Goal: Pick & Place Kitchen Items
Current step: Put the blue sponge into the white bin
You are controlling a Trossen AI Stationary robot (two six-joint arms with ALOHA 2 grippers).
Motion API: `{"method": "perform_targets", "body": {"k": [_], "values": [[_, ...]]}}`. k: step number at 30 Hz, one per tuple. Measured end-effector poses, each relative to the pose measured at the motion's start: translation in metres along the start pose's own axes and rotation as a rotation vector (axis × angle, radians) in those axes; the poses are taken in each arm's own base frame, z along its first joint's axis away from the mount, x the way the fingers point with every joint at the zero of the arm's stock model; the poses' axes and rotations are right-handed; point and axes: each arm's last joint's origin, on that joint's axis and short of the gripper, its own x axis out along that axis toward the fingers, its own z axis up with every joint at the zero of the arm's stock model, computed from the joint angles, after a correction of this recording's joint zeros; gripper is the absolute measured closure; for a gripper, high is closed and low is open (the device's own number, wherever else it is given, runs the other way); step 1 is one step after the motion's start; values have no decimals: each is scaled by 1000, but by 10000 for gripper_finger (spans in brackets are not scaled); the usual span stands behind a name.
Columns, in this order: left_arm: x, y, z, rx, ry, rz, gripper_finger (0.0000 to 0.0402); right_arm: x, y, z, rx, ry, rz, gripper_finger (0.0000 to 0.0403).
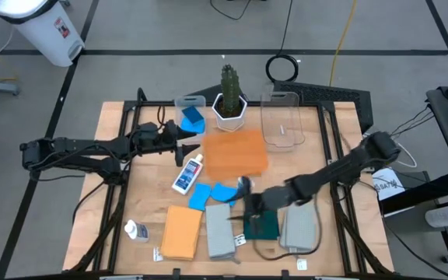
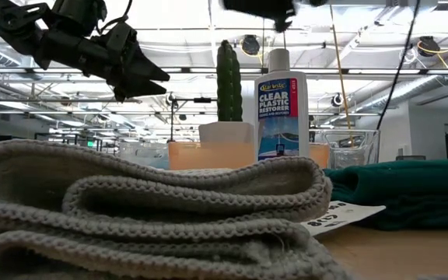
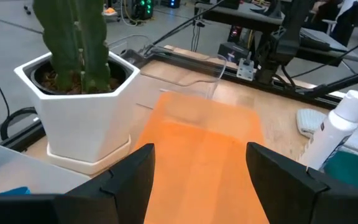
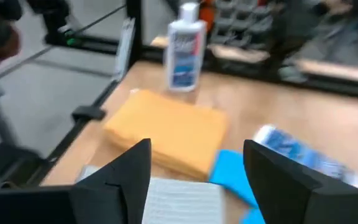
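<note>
My left gripper (image 1: 187,148) (image 3: 201,155) is open and empty at the left edge of the flat orange tray (image 1: 234,153), pointing toward the table's right. My right gripper (image 1: 243,208) (image 4: 197,152) is open and empty above the grey cloth (image 1: 220,229), pointing toward the table's left. One white bottle (image 1: 243,185) (image 2: 281,105) stands upright by the tray's near edge. Another (image 1: 187,175) lies on its side, and a third (image 1: 136,230) stands at the near left. Two blue sponges (image 1: 208,194) lie flat by the orange cloth (image 1: 181,232). A dark green cloth (image 1: 261,225) lies under the right arm.
A cactus in a white hexagonal pot (image 1: 229,105) stands at the far edge between two clear bins; the left bin (image 1: 190,109) holds a blue sponge, the right one (image 1: 281,124) shows nothing inside. A second grey cloth (image 1: 300,227) lies at the near right.
</note>
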Motion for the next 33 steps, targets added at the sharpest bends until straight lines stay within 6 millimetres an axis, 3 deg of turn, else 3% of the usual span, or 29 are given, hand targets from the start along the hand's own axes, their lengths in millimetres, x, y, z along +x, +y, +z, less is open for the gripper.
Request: {"method": "perform_targets", "body": {"k": [3, 6, 10, 16, 22, 29, 33], "values": [[0, 0, 0, 0, 0, 0, 144, 23, -1, -6, -18, 94, 33, 193], [0, 0, 0, 0, -5, -1, 144, 33, -6, -16, -83, 200, -36, 201], [0, 0, 0, 0, -4, 0, 144, 33, -17, -17, -61, 224, -173, 202], [0, 0, 0, 13, -3, 0, 144, 33, -26, -27, -3, 322, -73, 196], [0, 0, 0, 13, -2, 0, 144, 37, -28, -37, -23, 366, -78, 204], [0, 0, -1, 11, 7, 3, 144, 34, -27, -32, -40, 345, -75, 206], [0, 0, -2, 10, 17, 4, 144, 26, -25, -19, -43, 298, -72, 207]]}}
